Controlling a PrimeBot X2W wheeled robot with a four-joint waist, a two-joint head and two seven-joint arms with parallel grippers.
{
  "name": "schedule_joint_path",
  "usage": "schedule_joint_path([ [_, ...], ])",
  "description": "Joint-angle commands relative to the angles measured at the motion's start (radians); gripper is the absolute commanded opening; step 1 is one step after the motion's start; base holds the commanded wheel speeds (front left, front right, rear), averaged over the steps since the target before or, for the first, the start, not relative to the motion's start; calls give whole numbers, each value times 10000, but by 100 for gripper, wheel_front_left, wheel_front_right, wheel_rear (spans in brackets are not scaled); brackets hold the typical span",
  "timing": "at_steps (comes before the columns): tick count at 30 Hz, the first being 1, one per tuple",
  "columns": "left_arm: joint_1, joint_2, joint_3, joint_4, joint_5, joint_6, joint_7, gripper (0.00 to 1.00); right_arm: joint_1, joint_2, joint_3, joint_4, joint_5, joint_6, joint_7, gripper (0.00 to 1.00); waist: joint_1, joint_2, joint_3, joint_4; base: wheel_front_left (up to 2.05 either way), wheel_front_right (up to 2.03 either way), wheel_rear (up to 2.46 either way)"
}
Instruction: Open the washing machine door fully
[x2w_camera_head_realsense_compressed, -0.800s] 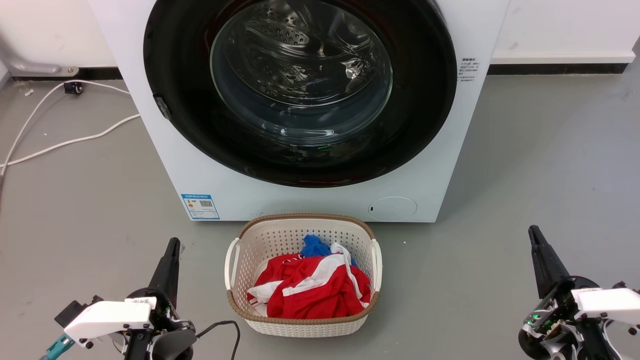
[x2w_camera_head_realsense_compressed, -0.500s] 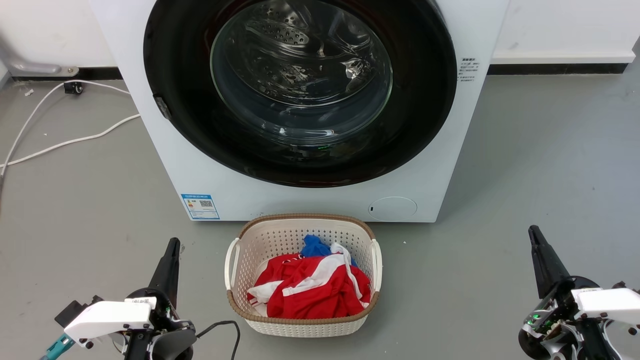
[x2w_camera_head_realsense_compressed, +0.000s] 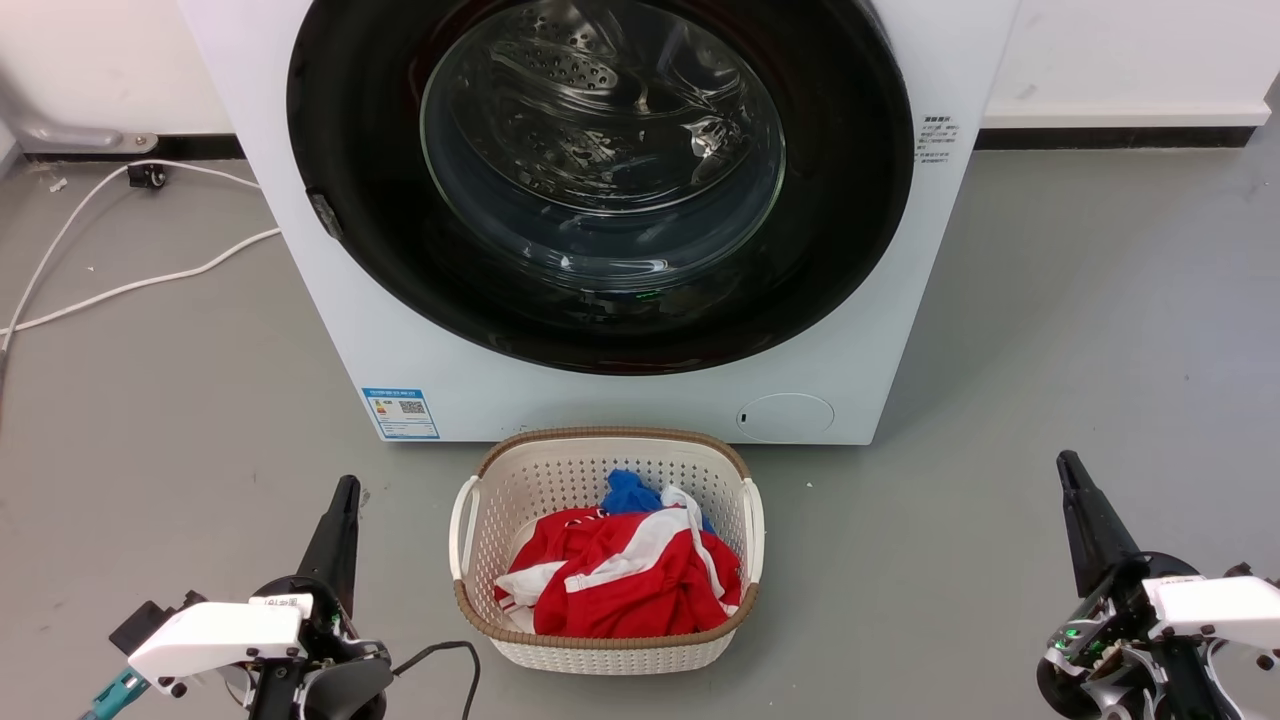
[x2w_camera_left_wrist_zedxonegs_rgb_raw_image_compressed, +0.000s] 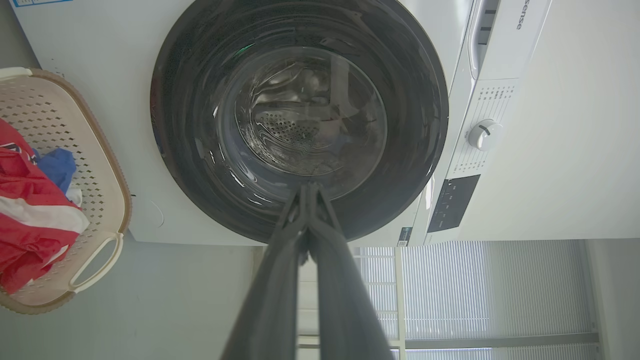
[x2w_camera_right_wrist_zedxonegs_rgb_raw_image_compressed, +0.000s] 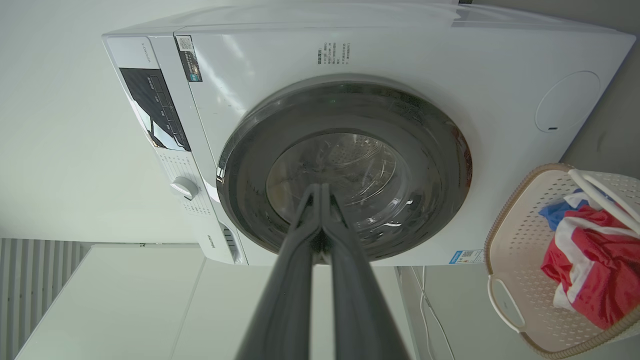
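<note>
Two hands down low, nothing in either. Going from the far left: white cables (x2w_camera_head_realsense_compressed: 130, 285) trailing over the grey floor (x2w_camera_head_realsense_compressed: 1050, 330) next to the washing machine (x2w_camera_head_realsense_compressed: 310, 330). Then the left hand (x2w_camera_head_realsense_compressed: 346, 490) at the lower left of the head view, long dark fingers pressed together into a single point, aimed up at the machine and well apart from it. From its wrist camera, tips closed tight and lined up against the lower part of the door glass. Blue sticker (x2w_camera_head_realsense_compressed: 400, 413) on the machine's bottom left corner.

Dead centre, the washing machine door (x2w_camera_head_realsense_compressed: 600, 170): big glossy black ring around a bulging clear glass bowl, nearly as wide as the machine, sitting flat against the white front, so shut as far as visible. Steel drum (x2w_camera_head_realsense_compressed: 590, 80) with holes showing through the glass.

Just in front of the machine, hard to tell if touching, a cream laundry basket (x2w_camera_head_realsense_compressed: 500, 480) on the floor, with red and white clothes (x2w_camera_head_realsense_compressed: 620, 590) piled inside plus a bit of blue cloth (x2w_camera_head_realsense_compressed: 628, 492) at the back. Small white round cap (x2w_camera_head_realsense_compressed: 785, 417) on the front panel, lower right.

Finally the right hand (x2w_camera_head_realsense_compressed: 1066, 462) at the lower right, fingers squeezed together too, empty, pointing up, well clear of the door and the basket.
</note>
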Motion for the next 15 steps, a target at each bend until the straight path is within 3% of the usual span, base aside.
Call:
schedule_joint_path([
  [1,-78,-21,40,1,57,-29,28,0,-113,34,-7,12,-19,8,24,0,0,0,0,0,0,0,0],
  [10,-78,-22,40,1,57,-29,28,0,-113,34,-8,12,-19,8,25,0,0,0,0,0,0,0,0],
  [11,13,-2,-8,30,-4,2,-4,100,15,0,2,25,2,2,-2,100,0,0,0,0,0,0,0],
  [15,165,-21,-119,152,12,9,-71,100,190,10,64,149,-10,2,-86,100,0,0,1,-3,0,0,0],
])
